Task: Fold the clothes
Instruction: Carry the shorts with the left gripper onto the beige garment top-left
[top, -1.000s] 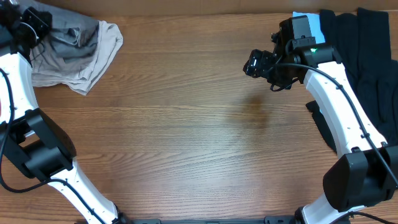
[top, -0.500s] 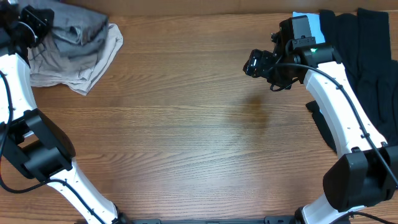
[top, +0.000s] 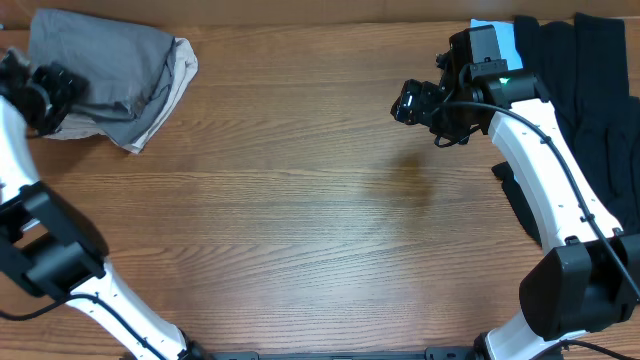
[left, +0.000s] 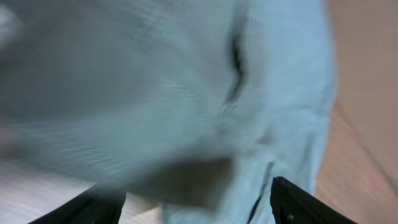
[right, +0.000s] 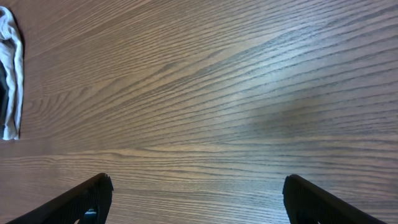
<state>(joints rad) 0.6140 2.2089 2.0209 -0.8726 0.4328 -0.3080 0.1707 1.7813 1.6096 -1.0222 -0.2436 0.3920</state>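
The clothes, grey shorts (top: 100, 55), lie folded in the table's far left corner, on top of a cream-beige garment (top: 172, 88). My left gripper (top: 48, 88) is at their left edge. In the left wrist view its jaws stand wide apart, left gripper (left: 199, 208), with the blurred grey cloth (left: 186, 93) just beyond them and nothing pinched. My right gripper (top: 407, 101) hovers over bare wood at the right of centre. It is open (right: 199, 199), with only table between its fingers.
Black garments (top: 590, 90) lie along the right edge, with a light-blue piece (top: 495, 35) at the far right back. The cream-beige garment's edge (right: 11, 68) shows at the left of the right wrist view. Wooden table (top: 300, 230) lies between the arms.
My left gripper has opened and let go of the grey shorts, then moved down and toward the near side. The shorts have settled flat on the pile. The right arm has not moved.
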